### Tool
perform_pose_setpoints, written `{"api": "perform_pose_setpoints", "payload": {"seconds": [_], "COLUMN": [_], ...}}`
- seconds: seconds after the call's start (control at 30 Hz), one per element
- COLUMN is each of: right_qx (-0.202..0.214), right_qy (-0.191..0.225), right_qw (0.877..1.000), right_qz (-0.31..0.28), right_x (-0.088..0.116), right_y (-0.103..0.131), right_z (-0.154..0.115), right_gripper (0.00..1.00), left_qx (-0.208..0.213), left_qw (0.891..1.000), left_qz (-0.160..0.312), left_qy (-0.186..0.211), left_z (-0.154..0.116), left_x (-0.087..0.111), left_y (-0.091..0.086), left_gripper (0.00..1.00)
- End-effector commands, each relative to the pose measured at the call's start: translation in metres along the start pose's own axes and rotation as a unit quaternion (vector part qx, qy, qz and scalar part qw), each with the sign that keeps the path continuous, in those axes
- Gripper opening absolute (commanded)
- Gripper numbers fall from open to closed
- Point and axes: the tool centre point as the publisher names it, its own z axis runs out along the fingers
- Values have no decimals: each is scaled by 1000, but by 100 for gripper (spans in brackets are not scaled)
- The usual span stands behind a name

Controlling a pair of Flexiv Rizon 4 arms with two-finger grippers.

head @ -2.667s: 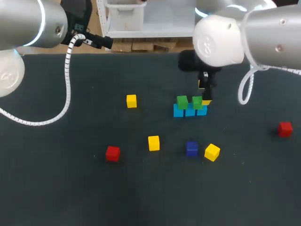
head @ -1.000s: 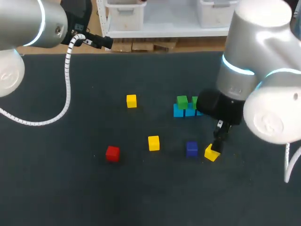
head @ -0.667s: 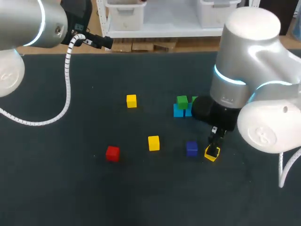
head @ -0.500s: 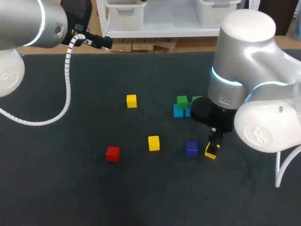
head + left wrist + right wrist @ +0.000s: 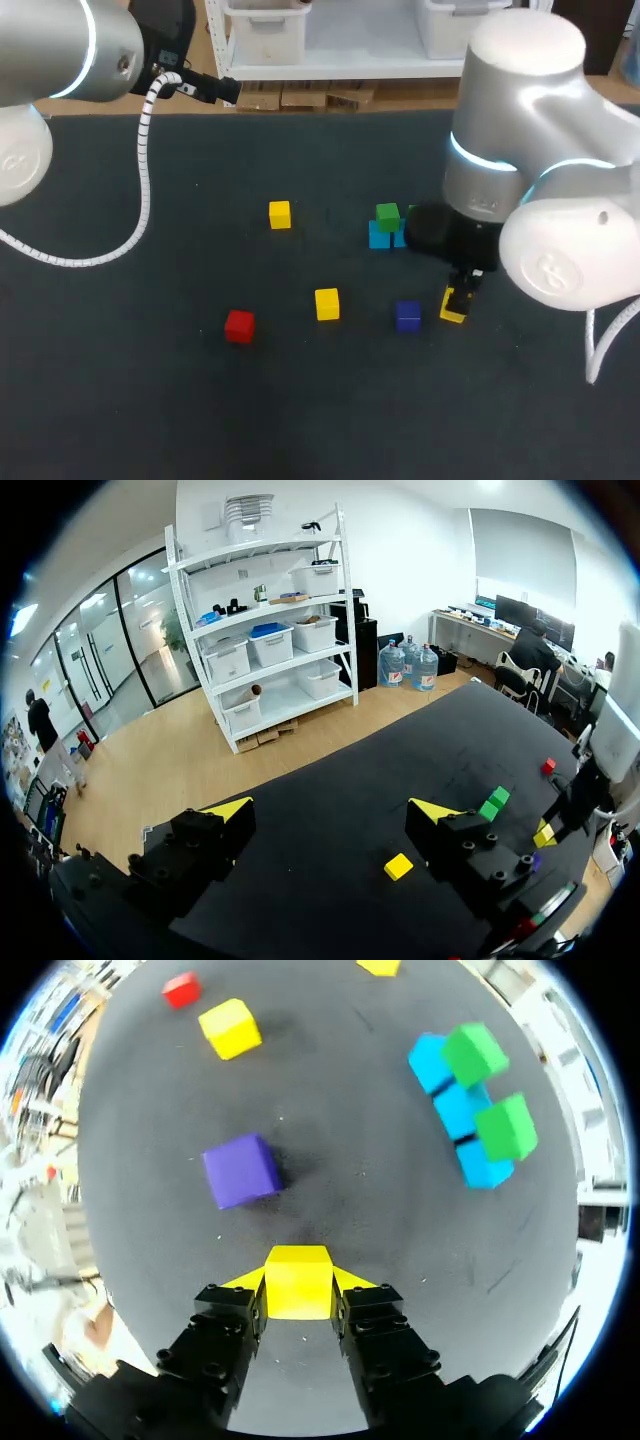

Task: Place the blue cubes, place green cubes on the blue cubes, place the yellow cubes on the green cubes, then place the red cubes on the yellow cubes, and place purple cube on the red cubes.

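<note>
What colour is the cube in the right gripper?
Yellow cube, clearest in the right wrist view.

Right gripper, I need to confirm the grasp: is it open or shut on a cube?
Shut on the small yellow cube: the right gripper has both fingers pressing its opposite sides.

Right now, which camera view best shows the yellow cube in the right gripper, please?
The right wrist view: the yellow cube sits close and whole in the right gripper. The head view shows it partly hidden under the arm; the left wrist view, a distant speck.
</note>
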Motion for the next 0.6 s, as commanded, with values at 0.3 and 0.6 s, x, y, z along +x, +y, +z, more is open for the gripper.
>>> {"api": "perform_pose_setpoints", "payload": {"seconds": [0.3, 0.6], "right_qx": [28, 69], "right_qy": [-16, 5], "right_qw": [990, 979], "right_qz": [-136, -191], "right_x": [4, -24], "right_y": [-26, -45], "right_z": [-64, -73], "right_gripper": [0, 0], "left_qx": [2, 2], "left_qw": [1000, 1000], "left_qz": [0, 0], "left_qy": [0, 0], "left_z": [0, 0], "left_x": [0, 0], "left_y": [1, 1], "left_gripper": [100, 100]}}
